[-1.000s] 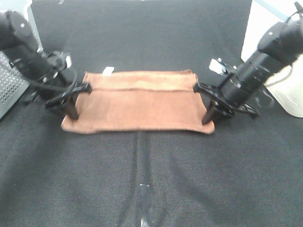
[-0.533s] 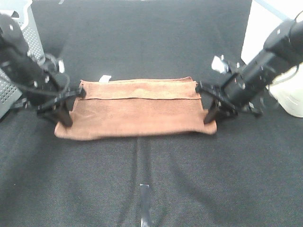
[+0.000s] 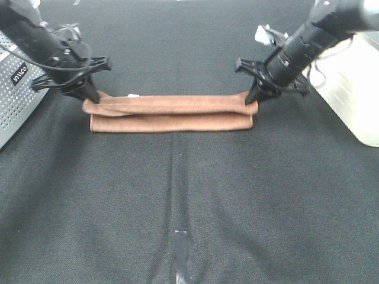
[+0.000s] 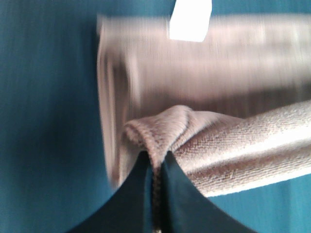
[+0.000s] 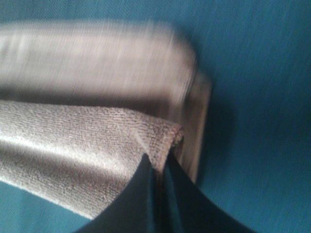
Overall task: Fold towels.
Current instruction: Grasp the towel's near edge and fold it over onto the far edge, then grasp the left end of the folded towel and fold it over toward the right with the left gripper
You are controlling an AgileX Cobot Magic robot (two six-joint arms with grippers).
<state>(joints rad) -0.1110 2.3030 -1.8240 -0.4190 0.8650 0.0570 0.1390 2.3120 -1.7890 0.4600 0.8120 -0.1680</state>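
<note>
Beside the grey perforated basket (image 3: 15,112), left gripper (image 3: 93,98) and right gripper (image 3: 251,99) each clench a corner of the reddish-brown terry towel (image 3: 172,115) mid-fold on the black worktop (image 3: 195,201); laying both down evenly likely follows.

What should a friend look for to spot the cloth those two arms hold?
On the black table, look at the far side, between the two arms. The brown towel lies there as a long narrow strip, its ends pinched by the left hand and the right hand. It alone is reddish-brown, unlike the grey basket and white bin to either side.
</note>
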